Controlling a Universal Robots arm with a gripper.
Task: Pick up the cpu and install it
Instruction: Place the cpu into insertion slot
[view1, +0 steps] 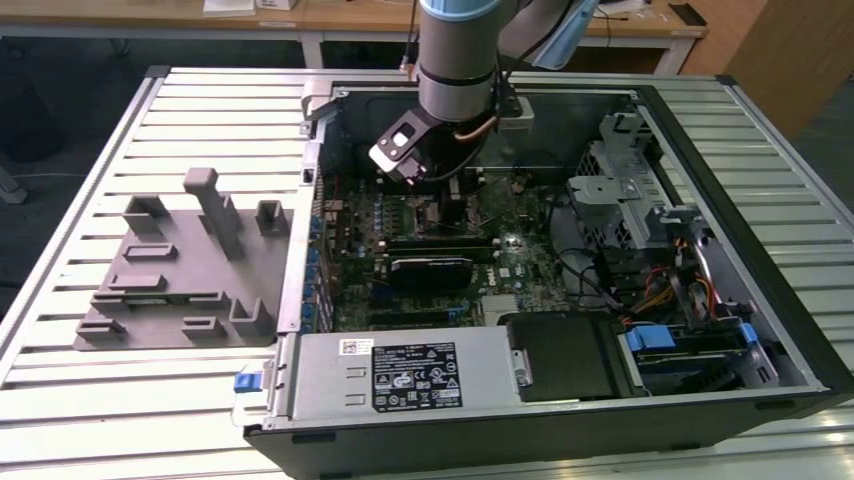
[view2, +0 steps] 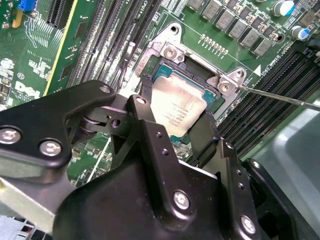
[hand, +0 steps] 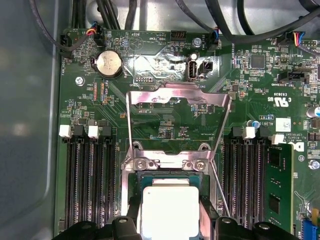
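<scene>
Gripper (view2: 175, 121) pinches the cpu (view2: 178, 106) by two edges over the open socket (view2: 199, 75), near the motherboard's (view1: 358, 285) 12 o'clock end in the exterior view.

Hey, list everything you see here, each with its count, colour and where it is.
computer case: one, black, open on the table
table: one, pale slatted metal, under the case
fixture block: one, grey, on the table, exterior view's left
motherboard: one, green, inside the case
cpu: one, silver, on the motherboard
load plate: one, silver, swung open beside the cpu
coin battery: one, silver, on the motherboard
arm: one, grey, reaching into the case
pincer: one, black, at the cpu
</scene>
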